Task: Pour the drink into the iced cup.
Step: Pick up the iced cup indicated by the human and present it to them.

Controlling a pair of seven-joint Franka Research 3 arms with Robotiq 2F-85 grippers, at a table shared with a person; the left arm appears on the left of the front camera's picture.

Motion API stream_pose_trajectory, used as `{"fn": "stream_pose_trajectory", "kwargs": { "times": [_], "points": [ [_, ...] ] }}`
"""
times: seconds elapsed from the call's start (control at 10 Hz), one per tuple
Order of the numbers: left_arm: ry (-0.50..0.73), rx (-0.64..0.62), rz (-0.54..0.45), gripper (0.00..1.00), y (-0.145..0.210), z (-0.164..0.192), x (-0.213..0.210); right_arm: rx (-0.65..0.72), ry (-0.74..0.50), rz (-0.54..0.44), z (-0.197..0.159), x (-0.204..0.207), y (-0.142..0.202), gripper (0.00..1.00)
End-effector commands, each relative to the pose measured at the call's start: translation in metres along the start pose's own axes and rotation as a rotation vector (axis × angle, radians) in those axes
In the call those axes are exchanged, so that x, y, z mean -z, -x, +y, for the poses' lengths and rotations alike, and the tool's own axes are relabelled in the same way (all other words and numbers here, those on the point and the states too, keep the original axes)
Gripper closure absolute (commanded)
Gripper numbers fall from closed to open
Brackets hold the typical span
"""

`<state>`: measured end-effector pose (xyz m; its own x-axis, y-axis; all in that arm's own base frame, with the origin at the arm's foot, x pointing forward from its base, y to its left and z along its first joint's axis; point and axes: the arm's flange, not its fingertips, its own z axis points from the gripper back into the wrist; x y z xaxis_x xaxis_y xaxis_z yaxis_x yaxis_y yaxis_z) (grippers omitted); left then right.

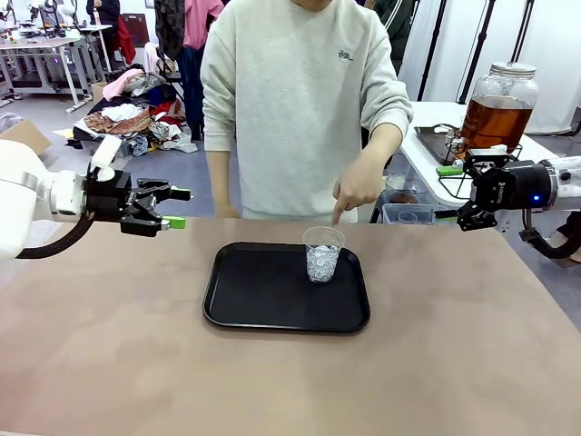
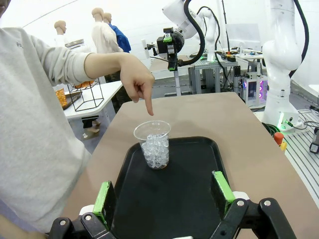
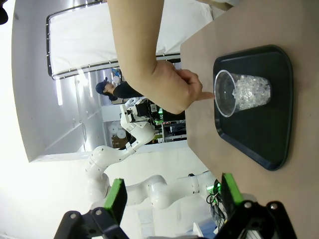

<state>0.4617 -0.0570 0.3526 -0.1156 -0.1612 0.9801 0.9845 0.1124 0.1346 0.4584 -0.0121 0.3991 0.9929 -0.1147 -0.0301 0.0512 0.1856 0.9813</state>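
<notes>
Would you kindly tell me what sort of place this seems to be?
Probably a robotics lab: a white robot arm on each side of the table, a workbench with gear behind, and a heap of clothes on the floor.

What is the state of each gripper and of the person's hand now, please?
Left gripper: open, fingers apart, holding nothing.
Right gripper: open, holding nothing.
Person's hand: empty, index finger pointing down at the iced cup.

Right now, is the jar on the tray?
No, the jar stands apart at the far right in the front view, while the tray carries the cup of ice.
</notes>
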Motion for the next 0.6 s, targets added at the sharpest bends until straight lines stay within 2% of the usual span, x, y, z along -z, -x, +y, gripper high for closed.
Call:
{"fn": "stream_pose_trajectory", "kwargs": {
  "times": [0.0,0.5],
  "points": [
    [-0.001,0.004,-0.001,0.00,-0.0005,0.0000,-0.0005,-0.002,-0.002,-0.002,0.0016,-0.0004,0.0011,0.00],
    [-0.001,0.004,-0.001,0.00,-0.0005,0.0000,-0.0005,-0.002,-0.002,-0.002,0.0016,-0.0004,0.0011,0.00]
  ]
}}
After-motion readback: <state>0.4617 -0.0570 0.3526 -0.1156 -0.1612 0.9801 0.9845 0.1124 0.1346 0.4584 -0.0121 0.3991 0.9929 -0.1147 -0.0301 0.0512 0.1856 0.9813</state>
